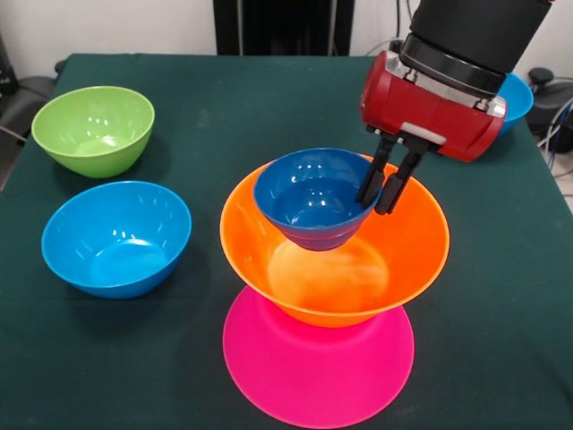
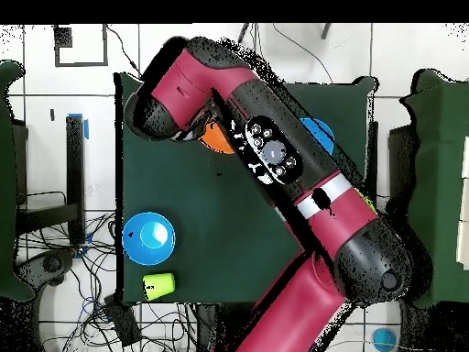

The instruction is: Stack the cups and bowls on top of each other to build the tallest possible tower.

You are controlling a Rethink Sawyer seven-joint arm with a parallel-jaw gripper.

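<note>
2 bowls stacked; gripper seemingly pinches the small dark-blue bowl's rim, fingers nearly closed.

Front view, tower at centre: an inverted big bowl lies on the table, an upright big bowl rests on it, and a small bowl is held above that. The gripper clasps the small bowl's rim at 3 o'clock. From the tower, 1 medium bowl lies at 9 o'clock, a 2nd medium bowl at 10 o'clock, and a 3rd medium bowl at 2 o'clock. In the overhead view, a cup lies at 6 o'clock from the 3rd.
</note>
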